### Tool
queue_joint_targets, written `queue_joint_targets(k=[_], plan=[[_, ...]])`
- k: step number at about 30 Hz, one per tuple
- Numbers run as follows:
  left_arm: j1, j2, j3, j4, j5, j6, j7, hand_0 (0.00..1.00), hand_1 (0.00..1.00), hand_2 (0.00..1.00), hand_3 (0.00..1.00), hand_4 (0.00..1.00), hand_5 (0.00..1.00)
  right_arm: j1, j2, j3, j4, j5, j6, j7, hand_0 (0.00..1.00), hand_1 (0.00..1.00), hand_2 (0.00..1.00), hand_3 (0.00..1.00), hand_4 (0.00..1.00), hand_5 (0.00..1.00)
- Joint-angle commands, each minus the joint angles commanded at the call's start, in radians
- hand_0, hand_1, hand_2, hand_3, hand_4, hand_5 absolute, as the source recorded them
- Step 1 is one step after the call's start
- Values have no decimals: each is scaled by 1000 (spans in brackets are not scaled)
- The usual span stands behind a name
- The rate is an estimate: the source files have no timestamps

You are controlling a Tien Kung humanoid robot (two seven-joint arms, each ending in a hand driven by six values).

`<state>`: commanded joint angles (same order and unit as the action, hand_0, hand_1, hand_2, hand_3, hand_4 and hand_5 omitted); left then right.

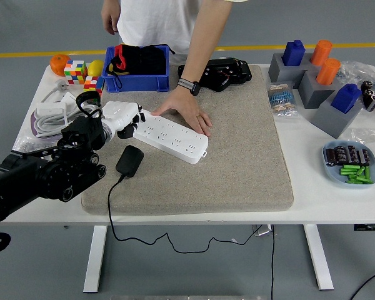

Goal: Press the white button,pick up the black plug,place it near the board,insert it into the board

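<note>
A white power strip [172, 139] lies slanted on the grey mat [237, 162]. My left hand [126, 120], white with dark fingertips, rests at the strip's upper-left end with its fingers curled down onto it. The black plug [129, 160] lies on the mat just below that end, its cable trailing over the table's near edge. A person's hand [187, 110] lies flat on the strip's far side, holding it down. My right arm is out of sight.
A blue bin [137, 69] with dark items stands behind the strip. Puzzle cubes [75, 71], an orange [60, 62] and a white adapter [50, 115] sit at the left. Grey holders with blue and orange blocks [312, 69] and a tray of small parts [351, 164] stand at the right.
</note>
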<state>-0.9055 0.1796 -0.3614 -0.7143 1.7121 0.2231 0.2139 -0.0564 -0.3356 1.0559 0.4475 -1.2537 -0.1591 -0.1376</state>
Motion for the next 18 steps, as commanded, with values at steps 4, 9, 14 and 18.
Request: queue_joint_targets(k=[4, 9, 14, 18], plan=[[55, 48, -114, -132, 61, 3, 39, 50, 67, 164, 639, 20, 2, -5, 2, 10, 0, -2, -1, 0, 691, 619, 631, 570, 668, 254], [154, 94, -217, -293, 80, 15, 68, 140, 214, 371, 682, 495, 2, -7, 3, 16, 1, -5, 0, 0, 691, 619, 631, 570, 668, 253], [270, 130, -298, -456, 91, 7, 96, 210, 414, 506, 742, 774, 129, -10, 7, 19, 2, -6, 0, 0, 691, 619, 630, 570, 668, 253], [357, 149, -332, -549, 106, -17, 128, 520, 748, 733, 806, 942, 430, -12, 8, 19, 2, -7, 0, 0, 691, 619, 630, 570, 668, 253]])
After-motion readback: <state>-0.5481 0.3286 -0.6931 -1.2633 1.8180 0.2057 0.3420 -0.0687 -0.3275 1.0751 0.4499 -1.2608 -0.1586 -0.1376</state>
